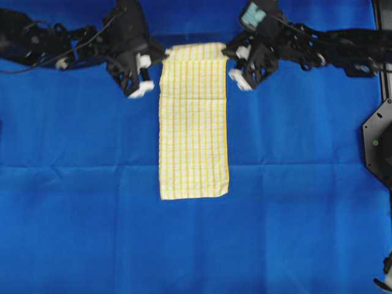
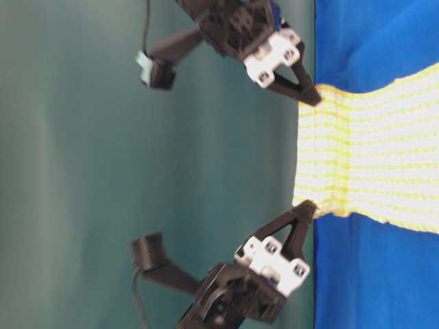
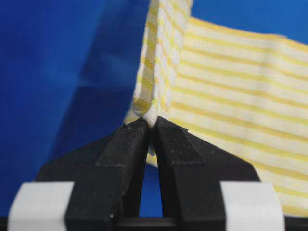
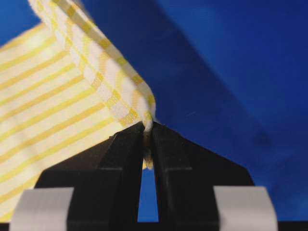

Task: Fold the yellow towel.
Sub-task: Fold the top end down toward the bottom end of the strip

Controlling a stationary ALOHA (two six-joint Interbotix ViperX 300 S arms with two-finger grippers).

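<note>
The yellow towel [image 1: 193, 128] lies as a long narrow strip down the middle of the blue cloth, its near end flat. Its far end is raised off the cloth, held by both corners. My left gripper [image 1: 163, 56] is shut on the far left corner, and the left wrist view shows the hem pinched at the fingertips [image 3: 151, 124] with the towel [image 3: 231, 91] stretching away to the right. My right gripper [image 1: 226, 52] is shut on the far right corner [image 4: 148, 127]. In the table-level view the lifted edge [image 2: 322, 151] spans between the right gripper [image 2: 315, 98] and the left gripper [image 2: 310, 205].
A plain blue cloth [image 1: 79, 202] covers the whole table, with a faint crease across its middle. A black fixture [image 1: 378, 144] stands at the right edge. Both black arms reach in from the far corners.
</note>
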